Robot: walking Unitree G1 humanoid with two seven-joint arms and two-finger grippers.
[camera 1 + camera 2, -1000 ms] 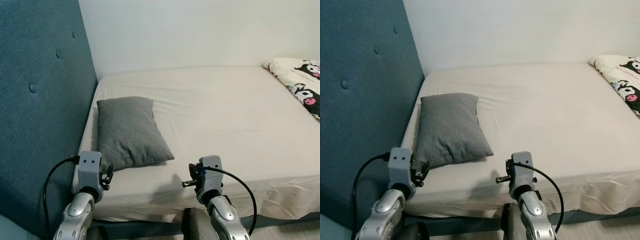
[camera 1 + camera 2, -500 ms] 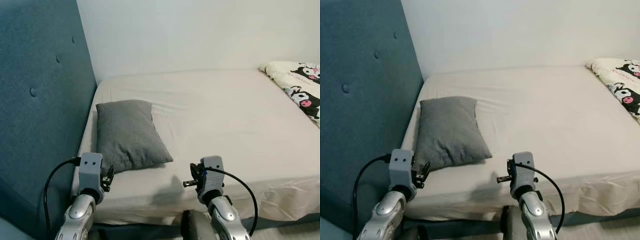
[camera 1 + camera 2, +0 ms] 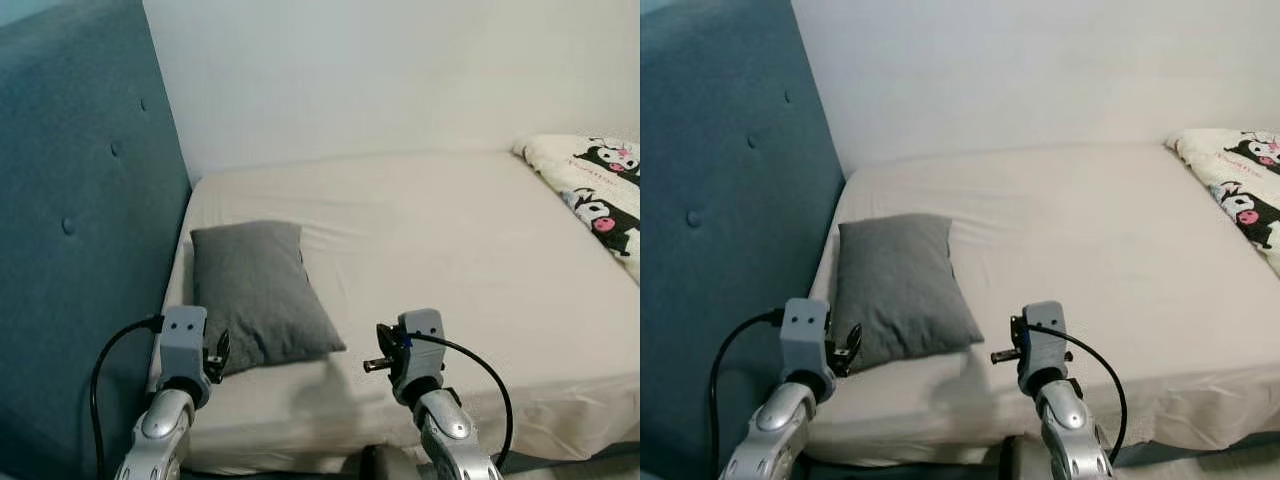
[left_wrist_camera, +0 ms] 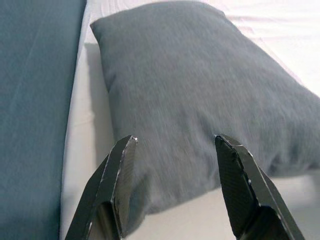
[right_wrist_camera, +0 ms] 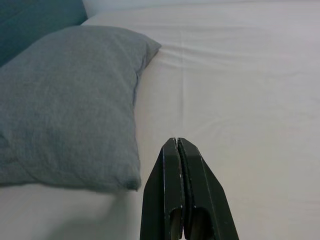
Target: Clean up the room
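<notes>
Wrist views: left gripper point(image 4: 175, 142) fingers spread wide just short of grey pillow point(image 3: 258, 288), right gripper point(image 5: 178, 150) fingers pressed together near pillow corner, bed point(image 3: 450, 250) under pillow, teal headboard point(image 3: 80, 220) beside pillow.

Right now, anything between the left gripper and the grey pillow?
Nothing visible. The left gripper is open, its fingers framing the near end of the grey pillow, with bare sheet and the headboard around it. The right gripper is shut, beside the pillow's corner.

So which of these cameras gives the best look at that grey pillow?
The left eye view: the whole grey pillow lies flat on the bed, beside the blue headboard. The right eye matches it. Both wrist views crop it close.
</notes>
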